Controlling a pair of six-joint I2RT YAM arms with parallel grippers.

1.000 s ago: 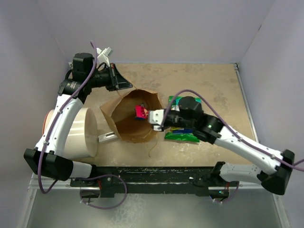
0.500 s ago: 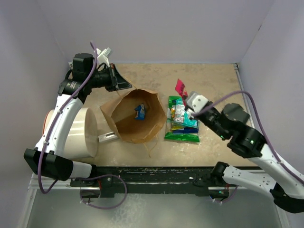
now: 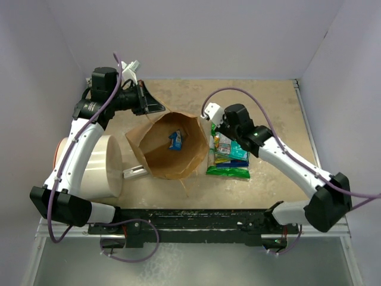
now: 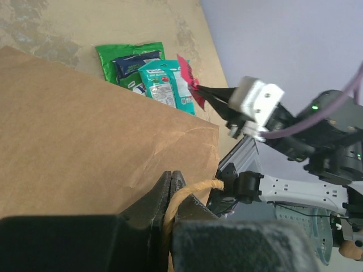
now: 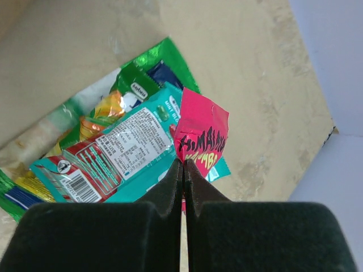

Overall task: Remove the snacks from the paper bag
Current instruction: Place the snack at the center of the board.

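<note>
The brown paper bag (image 3: 169,156) lies open in the middle, with a blue packet (image 3: 175,139) inside. My left gripper (image 3: 156,107) is shut on the bag's twisted handle (image 4: 193,190) and holds the rim up. My right gripper (image 5: 183,164) is shut on a red packet (image 5: 201,139), holding it just above the pile of snacks right of the bag. It also shows in the left wrist view (image 4: 199,90). The pile holds a teal packet (image 5: 125,147) on top of a large green packet (image 3: 229,171).
A large white cylinder (image 3: 98,167) lies at the left against the left arm. A small white-grey bar (image 3: 134,173) sits between it and the bag. Walls close in the table at the back and both sides.
My right gripper pulled the red packet out of the bag, swung it up and right, and now holds it low over the pile. The left gripper has not moved.
</note>
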